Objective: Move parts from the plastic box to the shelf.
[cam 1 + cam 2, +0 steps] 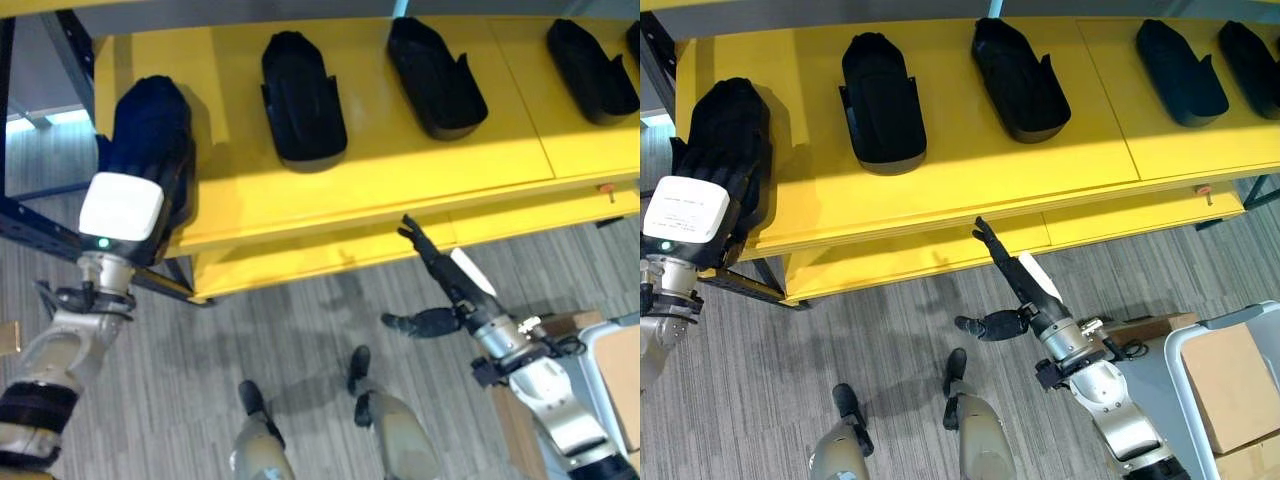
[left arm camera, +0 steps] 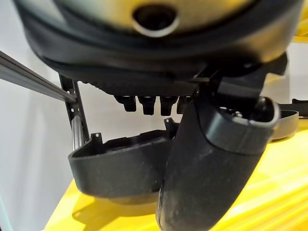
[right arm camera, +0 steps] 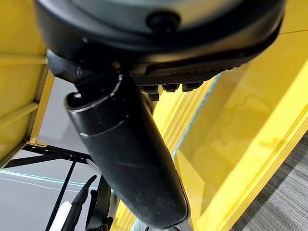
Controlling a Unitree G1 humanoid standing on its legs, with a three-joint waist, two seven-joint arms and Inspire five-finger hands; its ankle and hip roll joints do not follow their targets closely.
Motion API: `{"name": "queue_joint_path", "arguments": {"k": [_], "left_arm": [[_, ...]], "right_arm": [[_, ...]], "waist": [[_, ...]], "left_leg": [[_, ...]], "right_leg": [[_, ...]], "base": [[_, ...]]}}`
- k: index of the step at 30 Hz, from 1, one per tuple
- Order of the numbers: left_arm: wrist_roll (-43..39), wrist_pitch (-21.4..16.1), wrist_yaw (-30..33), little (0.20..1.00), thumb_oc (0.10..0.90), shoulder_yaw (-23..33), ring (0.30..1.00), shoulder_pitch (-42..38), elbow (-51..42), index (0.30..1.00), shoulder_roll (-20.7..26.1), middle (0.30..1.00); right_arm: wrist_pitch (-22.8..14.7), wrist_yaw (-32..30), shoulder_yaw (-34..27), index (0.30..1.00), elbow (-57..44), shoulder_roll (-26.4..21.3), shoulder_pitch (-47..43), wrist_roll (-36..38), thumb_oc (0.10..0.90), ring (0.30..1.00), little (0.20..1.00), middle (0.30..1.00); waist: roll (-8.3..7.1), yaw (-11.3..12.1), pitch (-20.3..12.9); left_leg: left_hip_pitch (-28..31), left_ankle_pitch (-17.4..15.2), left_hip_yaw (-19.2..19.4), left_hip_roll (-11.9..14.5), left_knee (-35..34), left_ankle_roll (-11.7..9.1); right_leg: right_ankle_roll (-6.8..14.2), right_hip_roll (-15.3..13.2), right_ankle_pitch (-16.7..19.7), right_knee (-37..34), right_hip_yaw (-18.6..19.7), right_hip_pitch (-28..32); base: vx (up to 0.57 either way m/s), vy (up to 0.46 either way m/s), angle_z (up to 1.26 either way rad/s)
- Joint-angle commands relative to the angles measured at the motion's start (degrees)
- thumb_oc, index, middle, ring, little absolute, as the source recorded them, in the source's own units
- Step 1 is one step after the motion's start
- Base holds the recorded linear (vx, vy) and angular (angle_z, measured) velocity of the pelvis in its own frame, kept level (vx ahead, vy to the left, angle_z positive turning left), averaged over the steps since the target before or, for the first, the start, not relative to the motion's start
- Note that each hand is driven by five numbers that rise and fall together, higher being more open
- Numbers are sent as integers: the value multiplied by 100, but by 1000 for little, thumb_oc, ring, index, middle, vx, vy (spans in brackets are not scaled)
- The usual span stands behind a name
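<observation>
The left hand (image 1: 150,135), fingers open, has set a black part (image 2: 120,168) on the yellow shelf (image 1: 400,160) at nine o'clock, beside four others; placing step; withdrawing comes next; the right hand (image 1: 1005,262) hangs empty, fingers straight.

We see a broad yellow metal shelf (image 1: 970,170) across the top of the frame, five black moulded plastic parts along it: one at upper left (image 1: 880,95), one at top centre (image 1: 1018,75), three at upper right (image 1: 1180,70), (image 1: 1252,65).
</observation>
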Motion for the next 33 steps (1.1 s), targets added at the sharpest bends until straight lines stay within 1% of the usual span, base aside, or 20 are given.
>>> {"name": "queue_joint_path", "arguments": {"k": [1,3,8,9,11,17,20,25,26,30,31,33], "left_arm": [[55,-34,80,1000,900,614,1000,52,-251,1000,623,1000],[-153,-141,-94,1000,900,596,1000,-39,-231,1000,722,1000],[-437,-225,-219,1000,900,523,1000,-206,-154,1000,774,1000],[-777,-298,-349,1000,900,490,1000,-345,-66,1000,760,1000],[-1032,-339,-426,1000,900,409,1000,-512,41,1000,752,1000],[-1582,-410,-482,1000,900,263,1000,-895,265,1000,684,1000],[-1701,-421,-468,1000,900,256,1000,-966,286,1000,618,1000],[-1814,-483,-448,1000,900,451,1000,-771,63,1000,504,1000],[-1918,-549,-458,1000,900,612,1000,-595,-99,1000,442,1000],[-2005,-587,-502,1000,900,922,1000,-247,-451,1000,359,1000],[-2130,-667,-511,1000,900,1189,1000,22,-711,1000,260,1000],[-2177,-710,-547,1000,900,1441,1000,307,-1073,1000,199,1000]], "right_arm": [[-379,-12,-467,1000,-686,-55,58,253,900,1000,1000,1000],[-339,30,-490,1000,-647,-45,72,262,900,1000,1000,1000],[-314,75,-498,1000,-621,-27,123,273,900,1000,1000,1000],[-283,111,-492,1000,-608,-25,145,278,900,1000,1000,1000],[-277,141,-490,1000,-609,-6,164,274,900,1000,1000,1000],[-248,181,-496,1000,-608,15,248,283,900,1000,1000,1000],[-244,200,-516,1000,-633,18,271,281,900,1000,1000,1000],[-225,195,-578,1000,-635,53,301,247,900,1000,1000,1000],[-220,190,-621,1000,-655,59,303,246,900,1000,1000,1000],[-204,176,-678,1000,-637,84,325,223,900,1000,1000,1000],[-198,163,-747,1000,-618,123,359,211,900,1000,1000,1000],[-177,157,-795,1000,-601,148,392,186,900,1000,1000,1000]], "waist": [[38,-93,-654],[80,-109,-702],[105,-128,-745],[114,-149,-767],[126,-169,-794],[149,-221,-876],[148,-236,-902],[152,-227,-931],[160,-213,-944],[177,-186,-967],[187,-139,-973],[201,-106,-989]], "left_leg": [[-115,-286,-438,157,598,-110],[-87,-279,-422,148,593,-110],[-58,-272,-422,130,579,-111],[-50,-274,-428,125,586,-104],[-37,-273,-426,113,584,-104],[4,-256,-404,118,576,-109],[23,-252,-387,119,571,-111],[62,-255,-368,125,563,-108],[74,-251,-372,123,553,-106],[96,-252,-374,121,537,-105],[112,-250,-394,107,516,-100],[127,-252,-412,96,508,-92]], "right_leg": [[907,-770,-472,456,188,221],[912,-788,-471,448,189,258],[921,-792,-466,436,182,295],[924,-802,-465,442,182,309],[929,-802,-468,437,184,327],[941,-812,-463,420,196,354],[949,-809,-463,414,201,363],[951,-810,-477,415,201,390],[941,-805,-488,416,205,411],[935,-805,-495,394,190,458],[929,-807,-496,382,169,484],[927,-810,-505,378,142,516]], "base": [[0,0,0],[0,0,0],[7,5,2],[0,0,0],[0,0,0],[0,0,0],[0,0,0],[0,0,0],[5,-2,-3],[0,0,0],[0,0,0],[0,0,0]]}}
